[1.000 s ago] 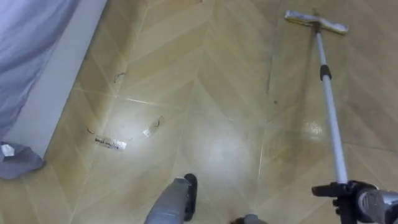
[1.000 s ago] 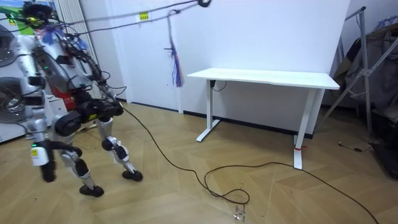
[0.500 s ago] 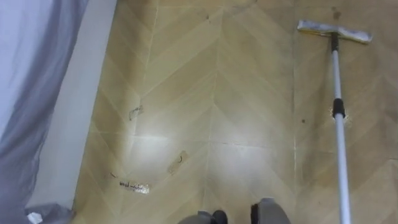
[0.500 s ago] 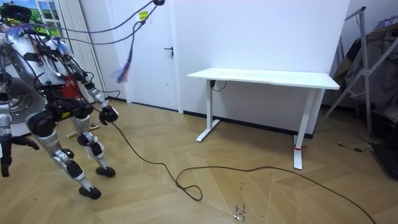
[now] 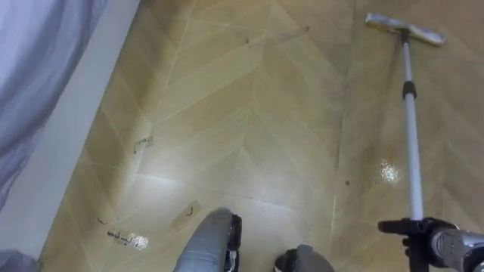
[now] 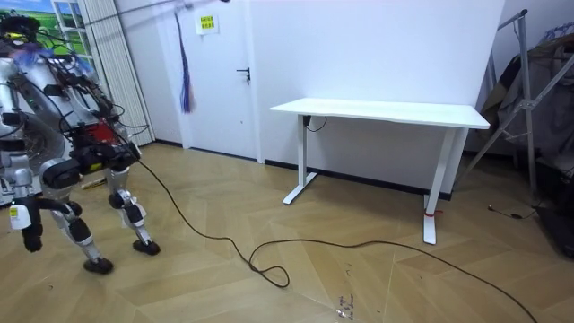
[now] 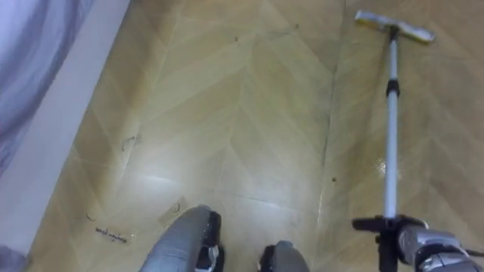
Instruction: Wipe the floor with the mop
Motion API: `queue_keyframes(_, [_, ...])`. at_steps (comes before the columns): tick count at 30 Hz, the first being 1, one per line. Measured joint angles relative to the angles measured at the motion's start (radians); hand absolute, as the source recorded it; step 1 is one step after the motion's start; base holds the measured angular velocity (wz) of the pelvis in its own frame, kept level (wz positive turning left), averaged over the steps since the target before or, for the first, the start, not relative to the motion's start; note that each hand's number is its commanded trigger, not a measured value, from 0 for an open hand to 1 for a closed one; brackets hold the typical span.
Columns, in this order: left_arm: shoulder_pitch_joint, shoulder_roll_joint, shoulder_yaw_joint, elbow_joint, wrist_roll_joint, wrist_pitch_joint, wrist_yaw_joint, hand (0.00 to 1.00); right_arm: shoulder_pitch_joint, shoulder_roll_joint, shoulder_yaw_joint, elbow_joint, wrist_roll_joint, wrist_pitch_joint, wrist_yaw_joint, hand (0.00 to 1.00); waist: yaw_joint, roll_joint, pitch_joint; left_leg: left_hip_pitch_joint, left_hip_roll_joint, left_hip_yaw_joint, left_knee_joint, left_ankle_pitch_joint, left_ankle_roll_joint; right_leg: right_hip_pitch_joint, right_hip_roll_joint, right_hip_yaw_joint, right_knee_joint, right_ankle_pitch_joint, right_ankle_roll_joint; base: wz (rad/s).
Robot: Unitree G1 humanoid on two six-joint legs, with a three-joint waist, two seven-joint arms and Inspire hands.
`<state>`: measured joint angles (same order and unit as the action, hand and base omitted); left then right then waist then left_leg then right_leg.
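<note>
Left eye view: the mop (image 5: 411,128) lies out over the wooden floor (image 5: 257,113) ahead of the robot, on its right side. The flat mop head (image 5: 404,29) rests on the floor at the far end, and the pale pole runs straight back to the right hand (image 5: 420,234) at the lower right. The dark fingers seem to be closed round the pole's near end, though they are partly cut off by the edge. A grey-blue cloth (image 5: 38,53) hangs along the robot's left above a white skirting board (image 5: 76,136). Small scraps of litter (image 5: 127,239) lie on the floor near that board.

Room view: the robot stands bent forward at the room view's left, in front of pale vertical blinds (image 6: 112,63), well apart from a white bench (image 6: 386,111) against the wall. What looks like its left hand (image 6: 31,239) hangs low beside its legs; how its fingers are set cannot be told.

Right eye view: the mop (image 7: 391,121) again reaches from the right hand (image 7: 389,234) up to its head on the floor
</note>
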<state>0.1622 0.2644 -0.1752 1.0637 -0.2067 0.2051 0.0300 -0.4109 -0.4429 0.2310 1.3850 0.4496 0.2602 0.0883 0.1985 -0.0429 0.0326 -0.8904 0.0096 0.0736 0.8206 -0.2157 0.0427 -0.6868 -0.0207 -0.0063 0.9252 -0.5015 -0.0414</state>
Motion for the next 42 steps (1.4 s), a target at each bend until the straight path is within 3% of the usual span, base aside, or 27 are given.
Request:
queue_keyframes(1, [-0.001, -0.001, 0.002, 0.000, 0.012, 0.001, -0.006, 0.00, 0.022, 0.000, 0.000, -0.002, 0.004, -0.002, 0.003, 1.00, -0.003, 0.005, -0.0040, 0.014, -0.007, 0.005, -0.009, -0.012, 0.017, 0.018, -0.009, -0.006, -0.014, -0.002, 0.010, 0.45])
queue_keyframes(2, [-0.015, -0.007, 0.002, 0.000, 0.037, 0.003, -0.015, 0.00, 0.084, -0.003, 0.000, 0.000, 0.013, -0.009, 0.009, 1.00, -0.022, 0.030, -0.0104, 0.031, -0.018, 0.008, -0.012, -0.035, 0.048, 0.056, -0.025, -0.021, -0.041, -0.007, 0.031, 0.79])
queue_keyframes(3, [-0.036, -0.011, 0.002, 0.002, 0.051, 0.002, -0.016, 0.00, 0.149, -0.004, 0.002, 0.015, 0.016, -0.019, 0.015, 1.00, -0.043, 0.043, -0.0135, 0.050, -0.046, 0.016, -0.011, -0.052, 0.061, 0.060, -0.048, -0.009, 0.001, -0.008, 0.039, 0.99])
queue_keyframes(4, [-0.053, -0.021, 0.009, 0.004, 0.065, -0.007, -0.014, 0.00, 0.226, -0.004, 0.008, 0.032, 0.016, -0.023, 0.016, 1.00, -0.054, 0.055, -0.0152, 0.076, -0.065, 0.041, -0.007, -0.077, 0.083, 0.045, -0.064, 0.018, 0.090, 0.020, 0.072, 0.73])
queue_keyframes(6, [-0.053, -0.048, 0.017, -0.004, 0.086, -0.017, -0.012, 0.00, 0.353, 0.007, 0.019, 0.043, 0.013, -0.029, 0.003, 1.00, -0.063, 0.098, -0.0376, 0.102, -0.077, 0.052, 0.007, -0.117, 0.109, 0.017, -0.067, 0.042, 0.192, 0.101, 0.097, 0.24])
queue_keyframes(8, [-0.050, -0.057, 0.022, -0.004, 0.096, -0.024, -0.013, 0.00, 0.444, 0.029, 0.017, 0.040, 0.012, -0.050, -0.009, 1.00, -0.082, 0.115, -0.0468, 0.129, -0.093, 0.054, 0.001, -0.144, 0.119, -0.011, -0.068, 0.068, 0.260, 0.174, 0.106, -0.08])
queue_keyframes(10, [-0.051, -0.061, 0.034, -0.005, 0.120, -0.027, -0.009, 0.00, 0.486, 0.071, 0.017, 0.039, 0.012, -0.076, -0.022, 1.00, -0.118, 0.126, -0.0418, 0.147, -0.112, 0.023, -0.003, -0.164, 0.121, -0.036, -0.064, 0.079, 0.296, 0.211, 0.104, -0.17])
queue_keyframes(13, [-0.046, -0.095, 0.034, -0.007, 0.123, -0.036, 0.015, 0.00, 0.504, 0.127, 0.018, 0.030, 0.013, -0.099, -0.061, 1.00, -0.155, 0.146, -0.0251, 0.218, -0.129, -0.060, -0.056, -0.171, 0.108, -0.063, -0.054, 0.062, 0.157, 0.150, 0.105, -0.44])
queue_keyframes(15, [-0.032, -0.112, 0.033, -0.004, 0.123, -0.037, 0.032, 0.00, 0.502, 0.144, 0.019, 0.028, 0.011, -0.095, -0.069, 1.00, -0.152, 0.142, -0.0237, 0.261, -0.131, -0.088, -0.085, -0.175, 0.097, -0.043, -0.065, 0.039, -0.032, 0.144, 0.101, -0.51])
queue_keyframes(16, [-0.023, -0.114, 0.034, -0.004, 0.122, -0.034, 0.044, 0.00, 0.500, 0.154, 0.018, 0.023, 0.003, -0.087, -0.072, 1.00, -0.145, 0.128, -0.0234, 0.279, -0.132, -0.096, -0.090, -0.183, 0.084, -0.034, -0.066, 0.020, -0.134, 0.161, 0.086, -0.44])
queue_keyframes(17, [-0.021, -0.114, 0.035, -0.004, 0.122, -0.032, 0.049, 0.00, 0.496, 0.157, 0.018, 0.020, -0.005, -0.081, -0.074, 1.00, -0.142, 0.122, -0.0229, 0.280, -0.134, -0.104, -0.084, -0.191, 0.077, -0.033, -0.065, 0.013, -0.159, 0.174, 0.087, -0.26])
queue_keyframes(18, [-0.020, -0.114, 0.037, -0.007, 0.120, -0.028, 0.055, 0.00, 0.475, 0.158, 0.010, 0.018, -0.015, -0.065, -0.080, 1.00, -0.136, 0.120, -0.0230, 0.275, -0.132, -0.129, -0.066, -0.199, 0.063, -0.030, -0.064, -0.021, -0.147, 0.172, 0.070, -0.13])
queue_keyframes(20, [-0.020, -0.107, 0.039, -0.008, 0.101, -0.019, 0.064, 0.00, 0.408, 0.150, 0.006, 0.024, -0.019, -0.037, -0.082, 1.00, -0.123, 0.102, -0.0126, 0.259, -0.125, -0.145, -0.008, -0.207, 0.044, -0.027, -0.067, -0.065, -0.119, 0.154, 0.043, -0.11])
queue_keyframes(22, [-0.026, -0.094, 0.037, -0.012, 0.076, -0.006, 0.074, 0.00, 0.279, 0.115, 0.002, 0.067, -0.032, -0.017, -0.076, 1.00, -0.112, 0.078, -0.0056, 0.204, -0.109, -0.136, 0.135, -0.203, 0.013, -0.029, -0.085, -0.109, -0.061, 0.096, 0.018, 0.13])
queue_keyframes(23, [-0.026, -0.084, 0.033, -0.017, 0.059, -0.008, 0.075, 0.00, 0.251, 0.104, 0.003, 0.069, -0.031, -0.015, -0.073, 1.00, -0.105, 0.068, -0.0075, 0.183, -0.100, -0.124, 0.177, -0.197, 0.002, -0.036, -0.085, -0.112, -0.038, 0.078, 0.009, 0.26])
queue_keyframes(24, [-0.026, -0.056, 0.019, -0.029, 0.018, -0.012, 0.079, 0.00, 0.190, 0.076, 0.004, 0.069, -0.029, -0.014, -0.063, 1.00, -0.084, 0.052, -0.0119, 0.134, -0.077, -0.099, 0.272, -0.170, -0.043, -0.053, -0.082, -0.119, 0.003, 0.049, -0.006, 0.20])
queue_keyframes(25, [-0.024, -0.027, -0.002, -0.033, -0.024, -0.015, 0.088, 0.00, 0.127, 0.050, 0.004, 0.064, -0.027, -0.018, -0.062, 1.00, -0.063, 0.024, -0.0088, 0.083, -0.054, -0.090, 0.367, -0.130, -0.072, -0.064, -0.079, -0.135, 0.040, 0.032, -0.016, 0.16])
queue_keyframes(26, [-0.023, -0.012, -0.007, -0.035, -0.039, -0.015, 0.091, 0.00, 0.096, 0.038, 0.005, 0.060, -0.025, -0.019, -0.061, 1.00, -0.053, 0.020, -0.0129, 0.060, -0.048, -0.084, 0.405, -0.102, -0.073, -0.069, -0.078, -0.136, 0.058, 0.022, -0.023, 0.13])
queue_keyframes(27, [-0.018, 0.006, -0.007, -0.035, -0.059, -0.014, 0.097, 0.00, 0.031, 0.010, 0.017, 0.049, -0.013, -0.022, -0.055, 1.00, -0.037, 0.001, -0.0086, 0.016, -0.033, -0.082, 0.474, -0.045, -0.074, -0.071, -0.070, -0.139, 0.083, 0.005, -0.034, 0.08])
queue_keyframes(29, [-0.001, 0.020, -0.008, -0.054, -0.059, -0.012, 0.097, 0.00, -0.031, -0.026, 0.041, 0.033, 0.010, -0.036, -0.042, 1.00, -0.011, -0.027, -0.0022, -0.025, -0.017, -0.072, 0.526, 0.017, -0.072, -0.068, -0.060, -0.135, 0.094, -0.010, -0.047, 0.15])
queue_keyframes(31, [0.017, 0.022, -0.004, -0.075, -0.039, -0.004, 0.088, 0.00, -0.058, -0.040, 0.038, 0.036, 0.046, 0.004, -0.040, 1.00, -0.007, -0.033, -0.0004, -0.040, -0.021, -0.071, 0.372, -0.055, -0.060, -0.041, -0.039, -0.128, 0.078, -0.016, -0.057, 0.56])
queue_keyframes(33, [0.023, 0.019, -0.005, -0.085, -0.013, -0.005, 0.065, 0.00, -0.005, -0.034, 0.014, 0.028, 0.046, 0.001, -0.029, 1.00, -0.009, -0.026, 0.0035, -0.014, -0.021, -0.056, 0.137, -0.069, -0.051, -0.013, -0.028, -0.126, 0.036, -0.013, -0.051, 0.56])
queue_keyframes(34, [0.022, 0.014, -0.004, -0.086, -0.013, -0.004, 0.049, 0.00, 0.031, -0.033, 0.009, 0.022, 0.047, -0.007, -0.019, 1.00, -0.009, -0.019, 0.0060, 0.002, -0.024, -0.045, 0.054, -0.070, -0.021, -0.003, -0.026, -0.121, 0.012, -0.011, -0.040, 0.26])
queue_keyframes(36, [0.017, -0.002, -0.005, -0.082, -0.003, 0.000, 0.036, 0.00, 0.088, -0.030, 0.014, 0.021, 0.053, -0.037, -0.010, 1.00, -0.013, 0.006, 0.0073, 0.034, -0.020, -0.022, 0.023, -0.074, 0.010, 0.028, -0.031, -0.118, -0.030, -0.004, -0.018, 0.03])
queue_keyframes(38, [0.006, -0.018, -0.004, -0.079, 0.009, 0.001, 0.033, 0.00, 0.163, -0.022, 0.022, 0.025, 0.055, -0.061, -0.010, 1.00, -0.015, 0.034, 0.0011, 0.089, -0.035, -0.006, -0.005, -0.090, 0.035, 0.084, -0.044, -0.107, -0.066, -0.005, 0.001, -0.03])
queue_keyframes(40, [-0.015, -0.032, 0.016, -0.061, 0.025, -0.023, 0.032, 0.00, 0.248, -0.004, 0.031, 0.043, 0.050, -0.077, -0.012, 1.00, -0.038, 0.058, -0.0119, 0.149, -0.067, 0.009, -0.041, -0.101, 0.058, 0.119, -0.069, -0.102, -0.051, 0.005, 0.027, 0.02])
queue_keyframes(42, [-0.018, -0.048, 0.035, -0.061, 0.041, -0.035, 0.032, 0.00, 0.305, 0.018, 0.036, 0.069, 0.009, -0.078, -0.033, 1.00, -0.061, 0.079, -0.0242, 0.178, -0.078, 0.010, -0.041, -0.120, 0.073, 0.124, -0.084, -0.101, -0.001, 0.030, 0.054, 0.11])
